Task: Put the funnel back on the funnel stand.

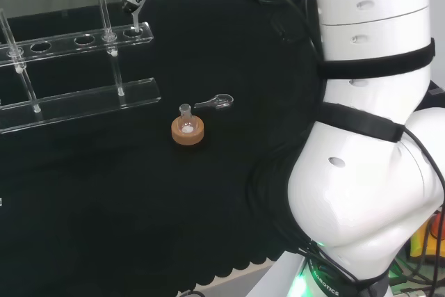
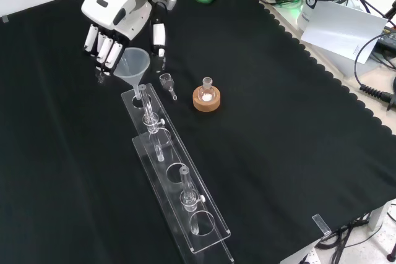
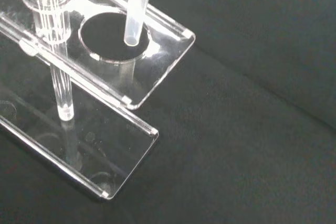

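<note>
One funnel (image 2: 132,63), gripped by the robot hand (image 2: 111,44), hangs over the funnel stand (image 2: 176,180).

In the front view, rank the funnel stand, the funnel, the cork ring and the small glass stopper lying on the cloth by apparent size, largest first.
1. funnel stand, far the largest.
2. funnel.
3. cork ring; it looks close to the funnel, so that order is unsure.
4. glass stopper, smallest.

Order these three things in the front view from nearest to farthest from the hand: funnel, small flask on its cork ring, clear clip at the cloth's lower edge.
1. funnel: held at the hand
2. flask: right of the hand
3. clear clip: far lower right
</note>
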Robot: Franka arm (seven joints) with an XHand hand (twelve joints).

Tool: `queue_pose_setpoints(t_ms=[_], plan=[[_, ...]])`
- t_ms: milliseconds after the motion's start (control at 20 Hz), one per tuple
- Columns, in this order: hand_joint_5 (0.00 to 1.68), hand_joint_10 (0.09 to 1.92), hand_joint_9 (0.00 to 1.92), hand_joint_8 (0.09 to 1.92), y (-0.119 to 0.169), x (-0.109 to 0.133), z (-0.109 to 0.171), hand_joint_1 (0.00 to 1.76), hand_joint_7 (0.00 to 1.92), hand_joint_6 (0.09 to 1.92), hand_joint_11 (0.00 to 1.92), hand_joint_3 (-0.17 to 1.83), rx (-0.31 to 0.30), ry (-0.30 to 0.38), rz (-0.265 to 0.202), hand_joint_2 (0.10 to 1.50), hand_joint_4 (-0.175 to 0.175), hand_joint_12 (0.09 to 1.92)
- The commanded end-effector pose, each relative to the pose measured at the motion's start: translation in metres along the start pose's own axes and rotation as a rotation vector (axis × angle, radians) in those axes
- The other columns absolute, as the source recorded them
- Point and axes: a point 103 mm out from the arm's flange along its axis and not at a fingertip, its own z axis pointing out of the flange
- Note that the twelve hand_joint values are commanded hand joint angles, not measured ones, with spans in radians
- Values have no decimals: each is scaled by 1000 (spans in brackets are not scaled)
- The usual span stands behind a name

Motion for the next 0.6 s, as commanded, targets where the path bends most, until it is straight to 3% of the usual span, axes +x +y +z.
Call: queue_pose_setpoints(t_ms=[50,600], plan=[[555,458,890,634,4,2,5,619,648,265,553,-175,8,3,-8,1015,-39,1262],[538,455,881,632,11,1,17,619,635,277,554,-175,31,13,-5,1015,-41,1261]])
